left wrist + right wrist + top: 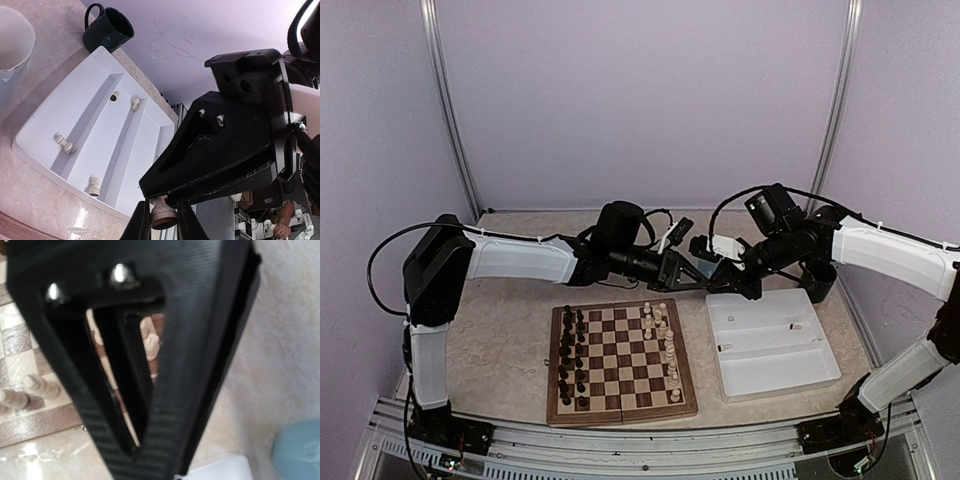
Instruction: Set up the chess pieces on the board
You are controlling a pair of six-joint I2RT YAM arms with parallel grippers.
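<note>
Sitting clamped in left gripper [162,229]: cream chess piece [163,214].

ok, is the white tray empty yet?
Not empty. The left wrist view shows four cream chess pieces lying loose in the tray.

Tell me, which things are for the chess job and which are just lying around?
For the job: cream chess pieces, one held in the left fingers; board, white tray, dark chess pieces.
Just lying about: dark mug, pale cup.
</note>
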